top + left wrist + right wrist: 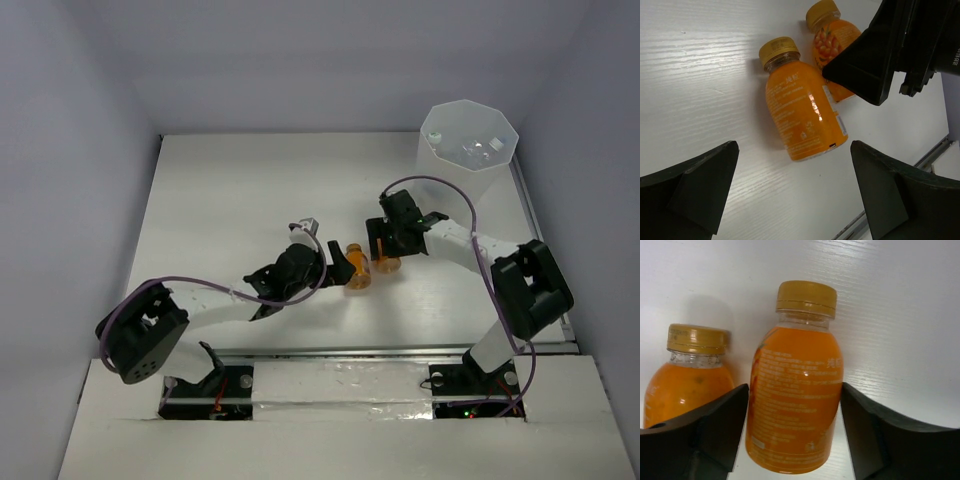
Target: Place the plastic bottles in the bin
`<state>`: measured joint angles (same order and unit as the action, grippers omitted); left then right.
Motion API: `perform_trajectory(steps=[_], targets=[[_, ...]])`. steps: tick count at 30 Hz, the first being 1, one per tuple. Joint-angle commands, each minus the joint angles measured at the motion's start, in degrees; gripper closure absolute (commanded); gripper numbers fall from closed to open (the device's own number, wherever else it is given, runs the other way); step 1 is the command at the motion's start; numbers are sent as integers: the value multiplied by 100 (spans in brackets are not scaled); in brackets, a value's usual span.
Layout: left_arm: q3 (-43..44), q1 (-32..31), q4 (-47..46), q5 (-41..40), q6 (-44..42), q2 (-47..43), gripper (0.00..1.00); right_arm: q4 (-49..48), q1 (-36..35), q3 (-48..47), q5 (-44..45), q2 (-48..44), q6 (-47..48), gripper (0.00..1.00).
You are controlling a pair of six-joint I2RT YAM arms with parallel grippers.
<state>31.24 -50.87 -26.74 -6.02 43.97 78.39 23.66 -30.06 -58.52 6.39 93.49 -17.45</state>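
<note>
Top view: orange bottles [357, 272] laid side by side on table [220, 200]; bin [445, 175] far right.
Left wrist: left gripper [794, 165] spread, empty.
Right wrist: right gripper [794, 395] set astride one bottle [796, 375], across its long axis — grip not determinable.

The right claw [387, 256] hides half of one orange bottle [834, 37].

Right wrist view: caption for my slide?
Right gripper straddles one orange bottle on the white table; second orange bottle lies alongside.
</note>
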Motion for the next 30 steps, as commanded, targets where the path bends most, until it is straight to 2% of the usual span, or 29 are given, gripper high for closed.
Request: perform_trajectory(steps=[1, 6, 11, 16, 20, 21, 25, 26, 30], targets=[[356, 60, -208, -83, -178, 184, 6, -11, 1, -89, -139, 38, 23, 28], [681, 192, -200, -75, -301, 615, 6, -116, 1, 7, 204, -637, -118, 46], [848, 297, -270, 127, -318, 950, 7, 138, 1, -168, 398, -1648, -145, 50], [953, 297, -279, 163, -336, 1169, 7, 34, 1, -773, -313, -2896, -83, 50], [980, 297, -288, -30, -389, 1135, 8, -81, 1, -1563, 491, -3460, -92, 50], [980, 297, -296, -31, -389, 1117, 8, -90, 61, -1740, 982, -3443, -66, 50], [1059, 297, -340, 92, -380, 1161, 7, -274, 711, -2470, 1337, -3058, -13, 49], [1120, 236, -323, 110, -389, 1187, 7, -266, 1078, -2610, 1382, -2908, -39, 49], [1191, 183, -270, 22, -459, 1319, 7, -344, 1819, -3208, 1373, -2135, -127, 49]])
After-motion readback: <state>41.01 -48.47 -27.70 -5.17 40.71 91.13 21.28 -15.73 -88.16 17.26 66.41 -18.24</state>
